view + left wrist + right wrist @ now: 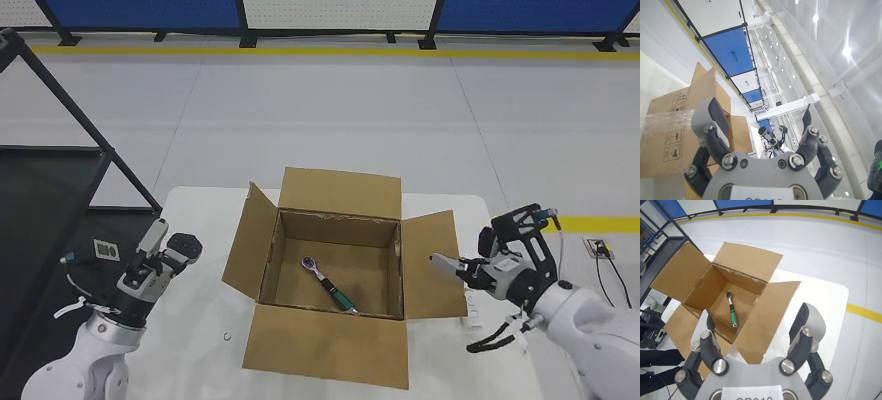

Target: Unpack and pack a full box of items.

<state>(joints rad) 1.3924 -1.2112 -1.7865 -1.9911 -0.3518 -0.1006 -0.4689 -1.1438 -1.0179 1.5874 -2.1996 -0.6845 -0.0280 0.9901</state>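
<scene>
Inside the open brown cardboard box (pixel 330 345) lay one green-handled ratchet wrench (pixel 328 284).
Left gripper (pixel 761 111) and right gripper (pixel 755 313) flanked it, jaws spread empty, seemingly poised for retrieval.

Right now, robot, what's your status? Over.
Left gripper open, empty. Right gripper open, empty. Wrench lying inside open box. Nothing blocking it.

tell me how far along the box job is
Done: the cardboard box stands open, all four flaps folded out. Only a green-handled ratchet wrench lies on its floor. In hand: nothing; the left gripper and right gripper are open and empty, one on each side of the box. Left: the wrench is not yet gripped, and whether it is the last item out or the first in cannot be told.
</scene>
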